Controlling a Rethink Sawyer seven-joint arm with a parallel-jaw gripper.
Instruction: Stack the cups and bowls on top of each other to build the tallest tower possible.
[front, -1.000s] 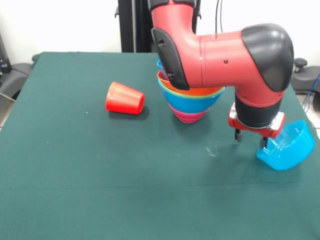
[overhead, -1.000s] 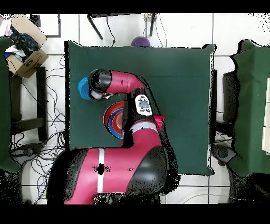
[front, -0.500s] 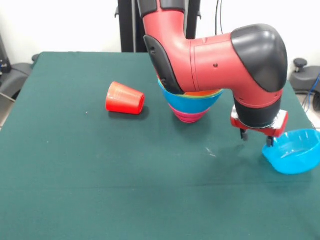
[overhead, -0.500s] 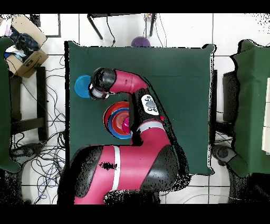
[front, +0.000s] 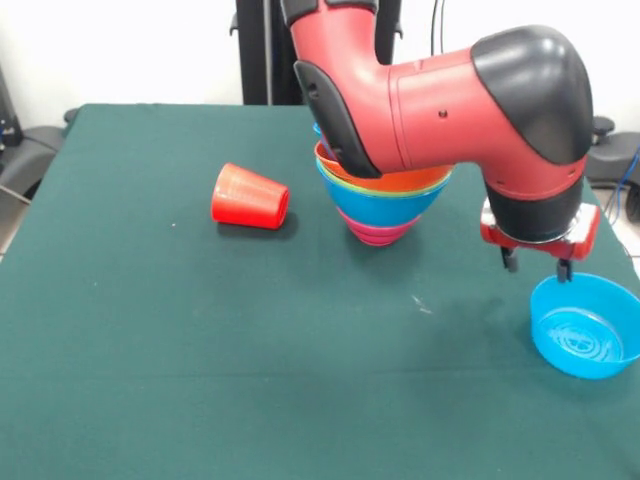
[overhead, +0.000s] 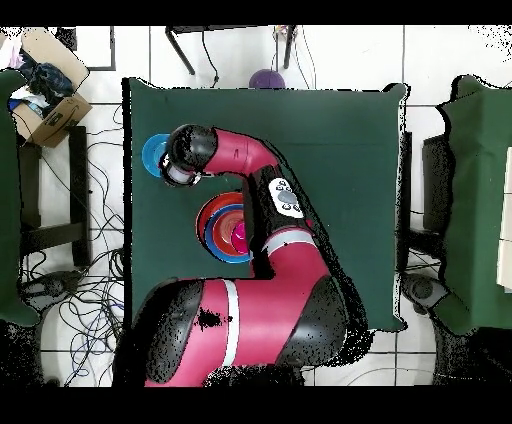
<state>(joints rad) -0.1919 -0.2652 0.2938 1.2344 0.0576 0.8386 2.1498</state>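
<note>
Light blue bowl upright at desk edge, gripper just above its rim.

Light blue bowl (front: 585, 340) sat mouth-up, right of the tower (front: 383, 195). Gripper (front: 537, 263) hovered over its far rim; fingers apart, holding nothing. 1 red cup (front: 250, 197) lay sideways, left of tower.

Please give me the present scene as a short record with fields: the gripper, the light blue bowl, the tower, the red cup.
gripper: just above the far rim of the light blue bowl; open, holding nothing
light blue bowl: upright on the table, near its edge, apart from the tower
tower: nested bowls, magenta at bottom, then blue, green, orange
red-orange cup: on its side, beside the tower, not touching it
</note>
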